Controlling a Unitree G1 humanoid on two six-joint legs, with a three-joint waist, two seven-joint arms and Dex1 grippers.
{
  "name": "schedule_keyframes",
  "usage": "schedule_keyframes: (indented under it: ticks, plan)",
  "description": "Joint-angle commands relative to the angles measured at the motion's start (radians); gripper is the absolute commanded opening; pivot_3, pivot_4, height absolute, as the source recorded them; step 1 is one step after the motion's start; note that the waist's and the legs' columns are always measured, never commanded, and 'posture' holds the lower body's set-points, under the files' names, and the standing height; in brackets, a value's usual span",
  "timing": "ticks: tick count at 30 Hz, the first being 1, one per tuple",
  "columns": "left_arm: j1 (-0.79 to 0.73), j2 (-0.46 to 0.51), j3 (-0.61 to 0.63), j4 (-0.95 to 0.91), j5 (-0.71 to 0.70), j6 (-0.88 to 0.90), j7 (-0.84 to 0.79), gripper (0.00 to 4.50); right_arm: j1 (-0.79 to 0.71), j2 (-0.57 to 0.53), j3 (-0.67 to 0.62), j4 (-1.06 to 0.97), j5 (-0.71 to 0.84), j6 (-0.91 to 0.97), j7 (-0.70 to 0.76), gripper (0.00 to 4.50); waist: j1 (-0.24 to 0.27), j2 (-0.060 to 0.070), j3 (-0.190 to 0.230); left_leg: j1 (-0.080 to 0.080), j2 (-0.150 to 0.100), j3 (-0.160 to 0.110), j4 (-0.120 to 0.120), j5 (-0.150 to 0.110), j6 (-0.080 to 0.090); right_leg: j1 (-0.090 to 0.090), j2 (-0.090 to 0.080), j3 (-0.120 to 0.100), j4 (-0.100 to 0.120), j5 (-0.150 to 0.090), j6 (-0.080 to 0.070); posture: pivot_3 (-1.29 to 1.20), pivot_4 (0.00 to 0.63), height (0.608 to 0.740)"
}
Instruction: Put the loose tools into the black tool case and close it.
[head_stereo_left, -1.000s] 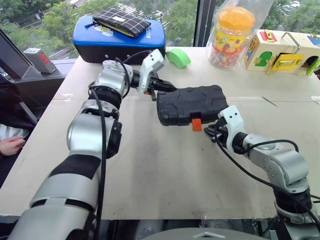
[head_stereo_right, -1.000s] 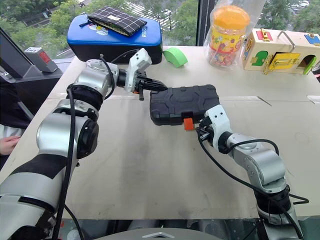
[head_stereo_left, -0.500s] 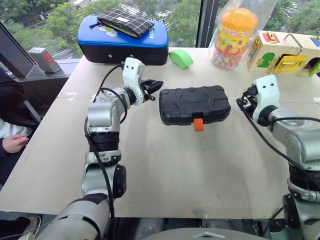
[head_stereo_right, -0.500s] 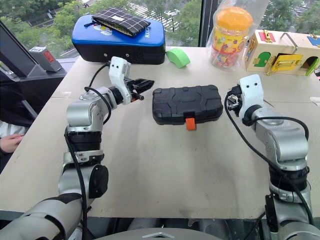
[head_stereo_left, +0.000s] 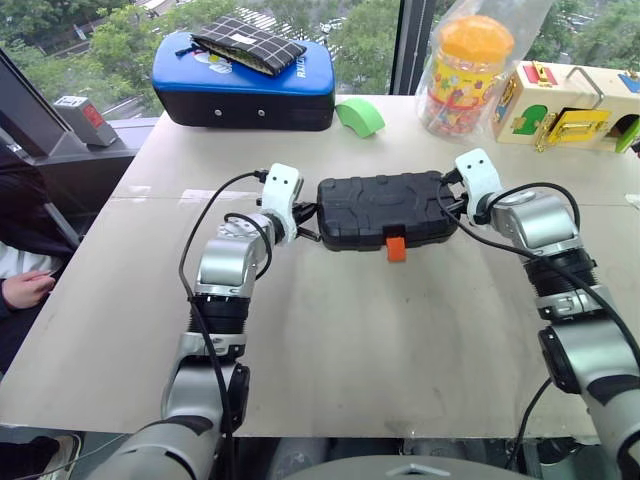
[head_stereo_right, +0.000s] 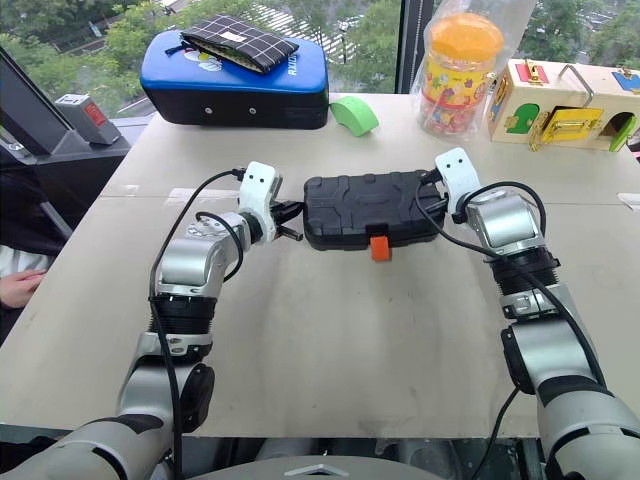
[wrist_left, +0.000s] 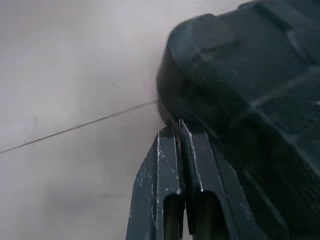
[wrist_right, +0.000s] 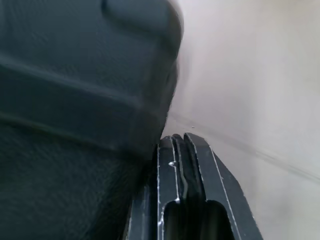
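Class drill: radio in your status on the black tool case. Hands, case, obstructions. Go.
Left hand shut, at case's left end. Right hand shut, at its right end. Black tool case closed, flat on table. Nothing in the way.

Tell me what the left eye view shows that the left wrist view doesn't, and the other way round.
Left eye view: the orange latch on the closed black tool case, the right gripper at its far end, the blue-topped case, green object and candy jar.
Left wrist view: the left gripper with jaws shut, tips at the case's corner.
Both: the case, the table and the left gripper.
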Motion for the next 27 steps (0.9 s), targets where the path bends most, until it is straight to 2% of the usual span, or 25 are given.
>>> schedule_keyframes:
  ticks: [1,7,12,17,24,27]
  plan:
    - [0.010,-0.020,-0.073,-0.067,-0.061,0.022,-0.078,0.11,-0.030,0.045,-0.049,-0.042,0.100,0.056,0.106,0.00,-0.001,0.000,0.000,0.000,0.000,0.000,0.000,0.000,0.000,0.000,0.000,0.000,0.000,0.000,0.000,0.00,0.150,0.740]
    - [0.052,-0.012,-0.094,-0.194,-0.126,0.123,-0.133,0.11,0.035,0.089,-0.133,-0.241,0.238,0.226,0.194,0.00,-0.002,0.002,-0.002,0.000,0.000,-0.001,-0.002,0.000,0.000,0.000,0.000,0.000,0.001,0.000,0.000,0.00,0.150,0.740]
    - [0.109,0.009,-0.113,-0.350,-0.180,0.209,-0.165,0.11,0.107,0.105,-0.155,-0.377,0.270,0.299,0.194,0.00,-0.009,0.003,-0.004,0.000,0.001,0.000,-0.008,0.000,0.000,-0.002,-0.001,0.002,0.000,0.000,0.000,0.00,0.150,0.740]
    - [0.146,0.022,-0.108,-0.424,-0.218,0.262,-0.182,0.11,0.146,0.119,-0.167,-0.446,0.287,0.343,0.203,0.00,-0.005,0.004,-0.005,0.000,0.001,0.000,-0.009,0.000,0.000,-0.002,-0.001,0.002,-0.002,0.000,0.000,0.00,0.150,0.740]
    - [0.253,0.121,-0.084,-0.612,-0.316,0.379,-0.231,0.11,0.247,0.115,-0.173,-0.642,0.355,0.458,0.232,0.00,-0.008,0.004,-0.008,0.000,0.002,0.000,-0.011,0.000,0.000,-0.002,-0.001,0.004,-0.003,0.000,0.000,0.00,0.150,0.740]
    - [0.321,0.163,-0.043,-0.688,-0.346,0.415,-0.226,0.11,0.304,0.055,-0.159,-0.707,0.301,0.435,0.182,0.00,-0.006,0.004,-0.009,0.001,0.003,0.000,-0.012,0.000,0.000,-0.002,-0.001,0.004,-0.004,0.000,0.000,0.00,0.150,0.740]
